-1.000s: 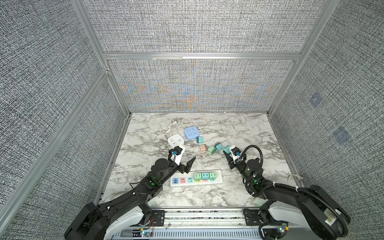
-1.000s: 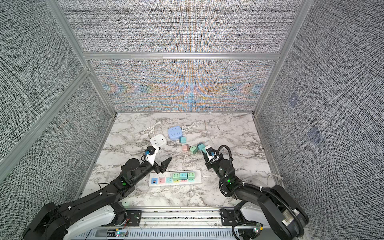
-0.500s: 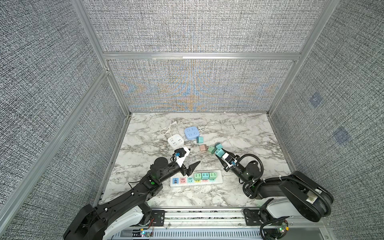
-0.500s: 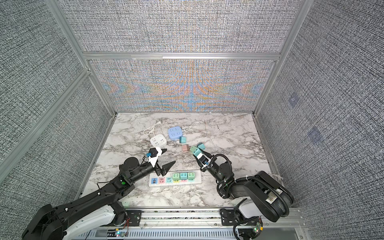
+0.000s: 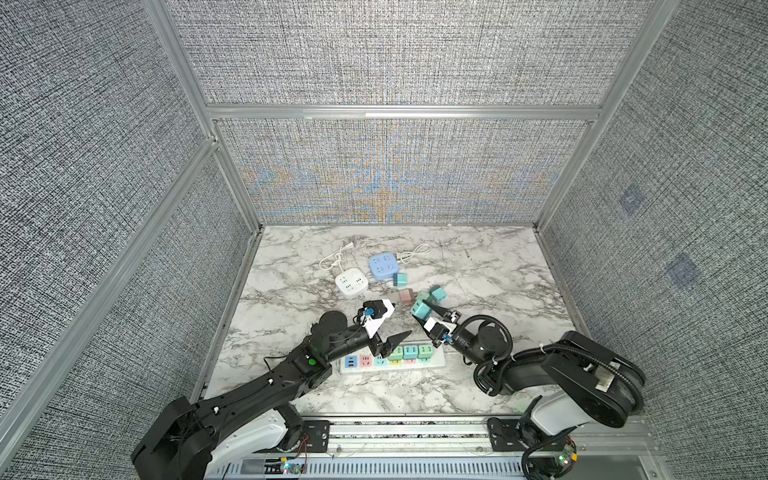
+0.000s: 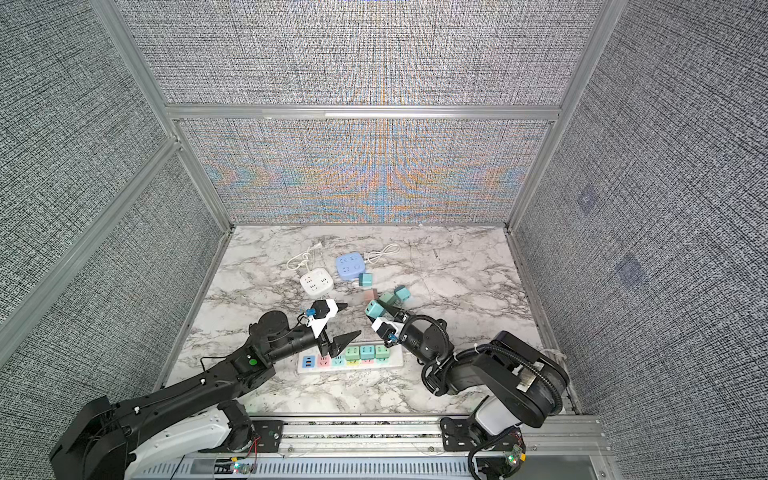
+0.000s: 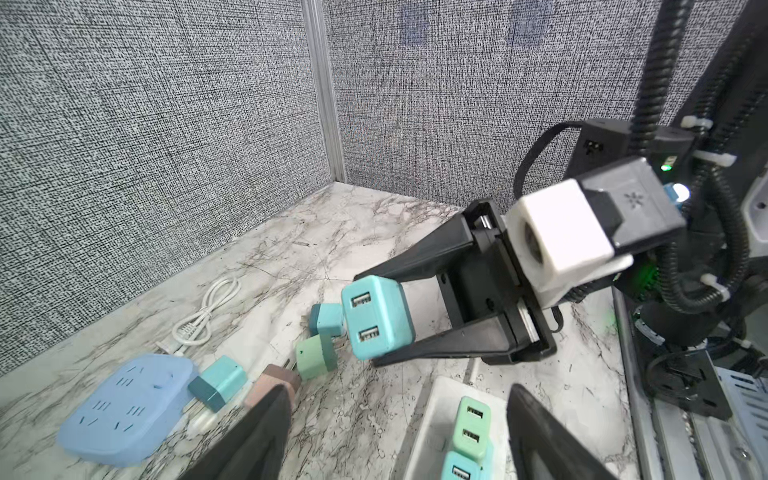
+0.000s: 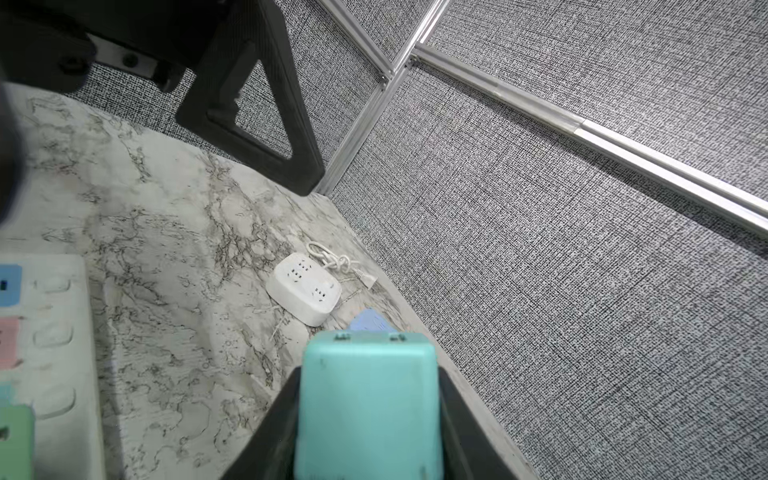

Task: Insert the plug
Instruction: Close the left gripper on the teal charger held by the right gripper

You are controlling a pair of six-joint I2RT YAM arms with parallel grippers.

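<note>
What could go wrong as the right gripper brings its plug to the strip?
1. The strip has free sockets only beside the open left gripper, so the arms could collide there.
2. Nothing holds the strip, so it may slide under a push.
3. The plug in the right gripper shows only its USB face. Its prongs are hidden, so it may arrive misaligned.

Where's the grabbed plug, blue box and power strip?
grabbed plug (image 7: 376,322), left wrist view, USB face.
blue box (image 5: 383,266), in a top view, top face.
power strip (image 5: 438,361), in a top view, right end.
</note>
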